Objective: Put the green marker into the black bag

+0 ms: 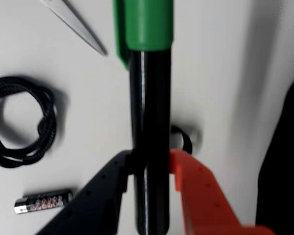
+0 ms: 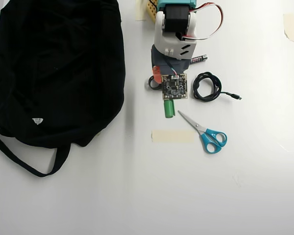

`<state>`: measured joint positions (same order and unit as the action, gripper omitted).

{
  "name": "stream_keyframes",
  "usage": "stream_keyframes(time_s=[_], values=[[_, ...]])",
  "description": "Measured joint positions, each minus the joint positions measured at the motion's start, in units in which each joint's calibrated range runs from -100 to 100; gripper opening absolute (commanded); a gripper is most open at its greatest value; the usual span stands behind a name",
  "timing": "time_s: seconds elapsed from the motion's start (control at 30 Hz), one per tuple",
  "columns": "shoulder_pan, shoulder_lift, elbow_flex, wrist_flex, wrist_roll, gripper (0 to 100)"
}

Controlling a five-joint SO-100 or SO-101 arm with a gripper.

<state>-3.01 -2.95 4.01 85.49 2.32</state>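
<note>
The green marker (image 1: 148, 98) has a black barrel and a bright green cap (image 2: 169, 108). In the wrist view my gripper (image 1: 149, 164) is shut on the barrel, with the black finger (image 1: 105, 183) on the left and the orange finger (image 1: 196, 186) on the right. The cap points away from the gripper. In the overhead view the arm (image 2: 174, 29) hides the barrel and only the cap shows. The black bag (image 2: 59, 63) lies at the left of the overhead view, apart from the marker. Its dark edge also shows at the right of the wrist view (image 1: 286, 161).
Blue-handled scissors (image 2: 206, 134) lie right of the cap, their blade tip in the wrist view (image 1: 76, 24). There is also a coiled black cable (image 2: 206, 86), a small battery (image 1: 43, 200), a small black ring (image 2: 152, 83) and a tape strip (image 2: 172, 136).
</note>
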Motion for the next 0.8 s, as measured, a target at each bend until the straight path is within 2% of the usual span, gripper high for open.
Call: stream_keyframes(time_s=[0.3,0.8], values=[[4.5,-10.3,10.4,-0.3,-0.1,2],[21.8,-14.2,13.4,-0.3,-0.2,2]])
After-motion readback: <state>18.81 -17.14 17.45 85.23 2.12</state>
